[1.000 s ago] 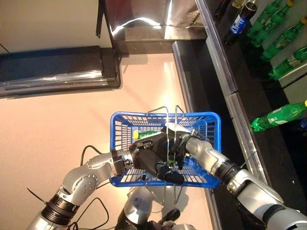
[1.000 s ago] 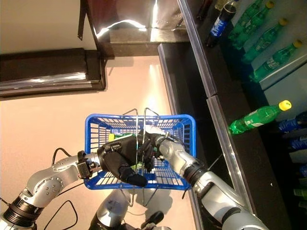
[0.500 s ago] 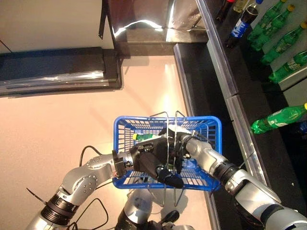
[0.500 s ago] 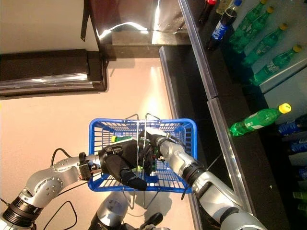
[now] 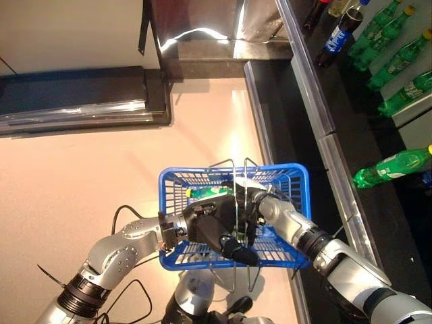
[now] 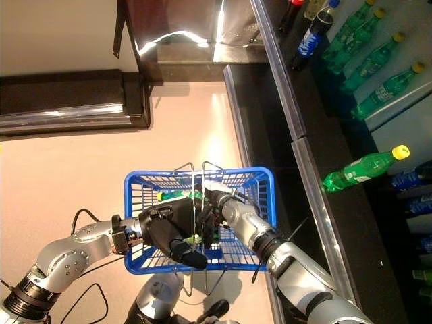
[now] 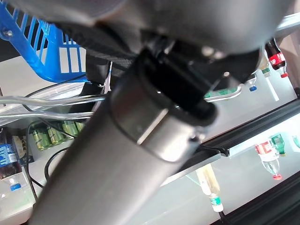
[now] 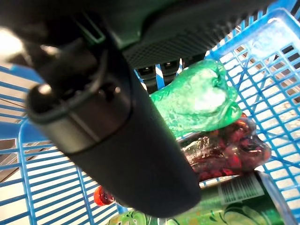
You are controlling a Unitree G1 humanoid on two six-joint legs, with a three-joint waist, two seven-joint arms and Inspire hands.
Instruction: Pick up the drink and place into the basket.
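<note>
Blue plastic basket (image 5: 297, 177) is held out in front of the robot over a pale floor (image 5: 81, 182), wire handles (image 5: 233, 165) raised. Left hand (image 5: 212, 229) is seen at the handles from the basket's near side; it appears closed round them, carrying the basket, but the fingers are mostly masked and this is only judged. Right hand (image 5: 248, 206) is reached down inside the basket.

In the right wrist view a green bottle (image 8: 197, 101) is seen bottom-on, lying in the basket on a dark red bottle (image 8: 225, 150), with a labelled green bottle (image 8: 239, 201) just beside them. In the eye views a green bottle (image 5: 210, 192) with a yellow cap is seen lying near the far wall. So the drink is already inside the basket.

Task is judged nearly done: placing looks complete, and only pulling the right hand out is left. Which bottle was the carried one cannot be told for sure.

Hidden or unclear:
- Right hand's fingers: blocked by its own bulk in the wrist view, by handles and left hand in the eye views. Whether the bottle is gripped or released cannot be told.
- Left wrist view is filled by an arm; only a basket corner and shelves show.
- Basket floor is largely covered by both hands.
- Shelf bottles (image 5: 391, 167) at the right are cut off by the edge.
</note>
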